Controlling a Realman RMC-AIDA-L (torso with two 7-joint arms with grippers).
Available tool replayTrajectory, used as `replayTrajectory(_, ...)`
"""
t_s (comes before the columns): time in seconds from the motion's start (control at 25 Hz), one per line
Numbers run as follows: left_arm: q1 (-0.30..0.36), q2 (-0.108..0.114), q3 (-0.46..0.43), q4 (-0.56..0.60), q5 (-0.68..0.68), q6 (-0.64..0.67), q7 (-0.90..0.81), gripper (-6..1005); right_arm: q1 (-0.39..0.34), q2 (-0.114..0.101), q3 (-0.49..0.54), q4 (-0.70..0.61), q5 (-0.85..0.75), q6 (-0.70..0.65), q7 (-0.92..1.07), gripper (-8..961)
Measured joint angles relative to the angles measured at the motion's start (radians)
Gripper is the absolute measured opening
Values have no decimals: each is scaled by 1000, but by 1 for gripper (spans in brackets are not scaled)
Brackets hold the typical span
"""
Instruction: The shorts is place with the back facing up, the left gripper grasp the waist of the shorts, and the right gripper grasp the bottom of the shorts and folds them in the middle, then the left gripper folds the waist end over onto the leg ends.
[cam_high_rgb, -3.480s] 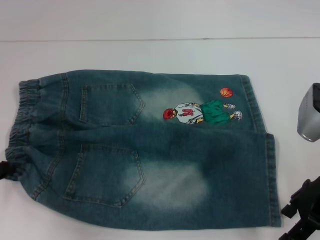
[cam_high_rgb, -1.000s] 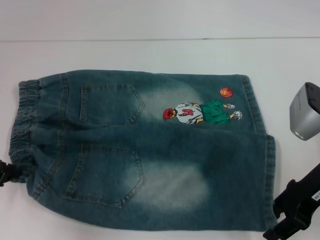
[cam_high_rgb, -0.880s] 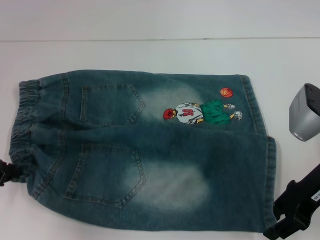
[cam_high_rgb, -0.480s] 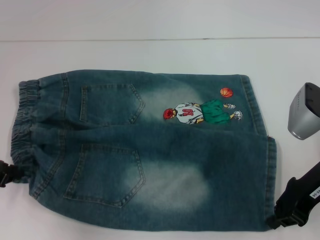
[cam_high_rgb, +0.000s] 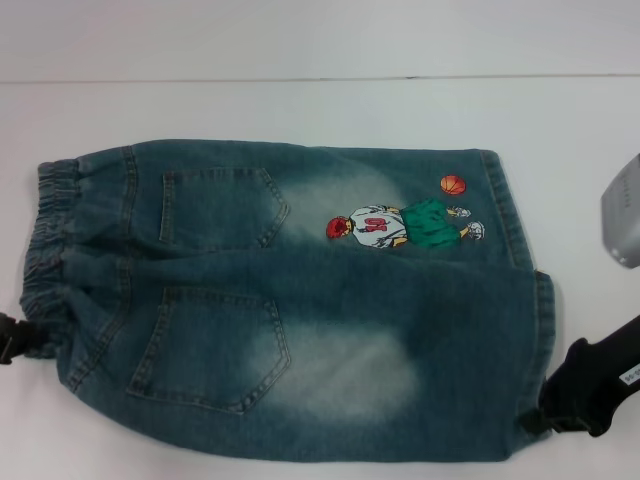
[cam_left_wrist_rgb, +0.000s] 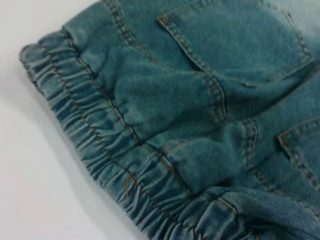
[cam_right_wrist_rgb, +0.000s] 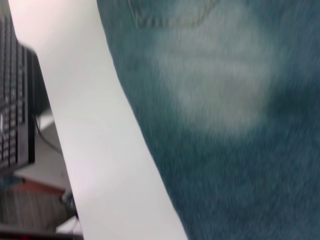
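Note:
The shorts (cam_high_rgb: 300, 300) lie flat on the white table, back pockets up, with the elastic waist (cam_high_rgb: 45, 240) at the left and the leg ends (cam_high_rgb: 545, 330) at the right. The embroidered basketball player (cam_high_rgb: 400, 222) is on the far leg. My left gripper (cam_high_rgb: 12, 340) shows only as a black tip touching the near corner of the waist. The left wrist view is filled by the gathered waistband (cam_left_wrist_rgb: 100, 145). My right gripper (cam_high_rgb: 540, 420) is shut on the near corner of the bottom hem, which is bunched and drawn inward. The right wrist view shows the pale washed denim (cam_right_wrist_rgb: 225, 100).
A grey block (cam_high_rgb: 622, 225) juts in at the right edge of the head view. The table's far edge (cam_high_rgb: 320, 78) runs across the back. In the right wrist view a dark keyboard (cam_right_wrist_rgb: 15, 110) sits beyond the table's near edge (cam_right_wrist_rgb: 100, 150).
My right gripper moved in from the lower right to the near hem corner and shut on it; that corner is now bunched. The left gripper has barely shifted.

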Motion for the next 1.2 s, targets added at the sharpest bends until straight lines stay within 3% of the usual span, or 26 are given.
replayTrajectory(0.24, -7, 6, -38, 8, -38, 5, -23, 71, -24, -3, 143, -56, 66, -4, -41, 28)
replayTrajectory(0.4, -10, 13, -63, 9, -80, 6, -36, 71, -28, -22, 267, -77, 131, -12, -49, 26)
replayTrajectory(0.68, -17, 21, -140, 12, -163, 3, -49, 71, -43, -30, 379, -127, 240, -4, -54, 24)
replayTrajectory(1.0, -12, 17, -195, 35, -269, -86, -49, 71, -34, -38, 445, -134, 307, 127, -45, 22)
replayTrajectory(1.2, -18, -2, -157, 21, -296, -197, -44, 69, -19, -21, 431, -128, 308, 259, -45, 21)
